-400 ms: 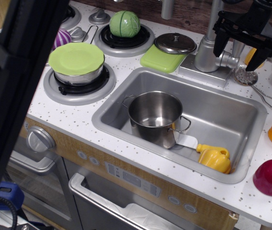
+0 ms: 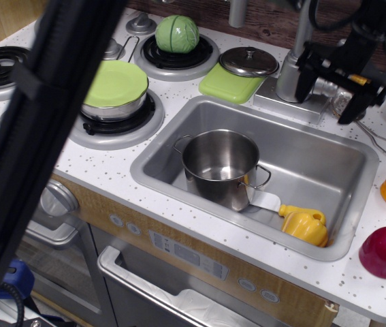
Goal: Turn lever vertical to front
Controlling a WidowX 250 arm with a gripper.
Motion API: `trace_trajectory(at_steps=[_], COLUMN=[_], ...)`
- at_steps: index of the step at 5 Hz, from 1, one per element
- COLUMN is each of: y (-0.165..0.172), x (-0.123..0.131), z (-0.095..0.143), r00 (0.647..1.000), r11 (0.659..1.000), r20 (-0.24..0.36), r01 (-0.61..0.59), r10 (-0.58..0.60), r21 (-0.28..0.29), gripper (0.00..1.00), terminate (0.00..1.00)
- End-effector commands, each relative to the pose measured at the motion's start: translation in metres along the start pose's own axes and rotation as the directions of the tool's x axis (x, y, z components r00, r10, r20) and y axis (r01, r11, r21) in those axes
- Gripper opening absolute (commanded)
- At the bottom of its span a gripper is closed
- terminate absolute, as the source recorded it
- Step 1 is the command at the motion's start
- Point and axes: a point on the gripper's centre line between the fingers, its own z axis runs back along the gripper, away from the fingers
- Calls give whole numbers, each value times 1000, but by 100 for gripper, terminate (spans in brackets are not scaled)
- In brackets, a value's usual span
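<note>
The lever [image 2: 331, 88] is a short silver-grey handle sticking out to the right of the faucet's thick cylindrical base [image 2: 288, 76], behind the sink's [image 2: 329, 163] far rim. Its tip is partly hidden by my black gripper [image 2: 325, 102]. The gripper comes down from the upper right, with one finger [image 2: 306, 73] left of the lever, in front of the base, and the other finger [image 2: 352, 103] to its right. The jaws stand apart, straddling the lever. I cannot tell whether a finger touches it. The thin faucet pipe [image 2: 304, 27] rises behind.
A steel pot [image 2: 220, 163] and a yellow toy pepper [image 2: 306, 225] lie in the sink. A green pad with a steel lid [image 2: 248, 63] is left of the faucet. Toy produce [image 2: 384, 252] lines the right counter. A dark out-of-focus bar [image 2: 36, 143] blocks the left foreground.
My gripper has dropped lower and shifted left, so its fingers now straddle the lever instead of hovering above it. The dark foreground bar has shifted right.
</note>
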Motion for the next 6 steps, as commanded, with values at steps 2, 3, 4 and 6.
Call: trace_trajectory(at_steps=[2, 3, 4, 6], y=[15, 19, 21, 27], x=[38, 45, 52, 66], z=[65, 63, 57, 63], r00=[968, 951, 935, 923], r11=[999, 1000, 1000, 1000], r20=[248, 310, 354, 385], r01=[-32, -16, -11, 22], r10=[27, 14, 16, -22], r21=[17, 3, -16, 3], gripper=[100, 100, 100, 100], terminate=[0, 0, 0, 0])
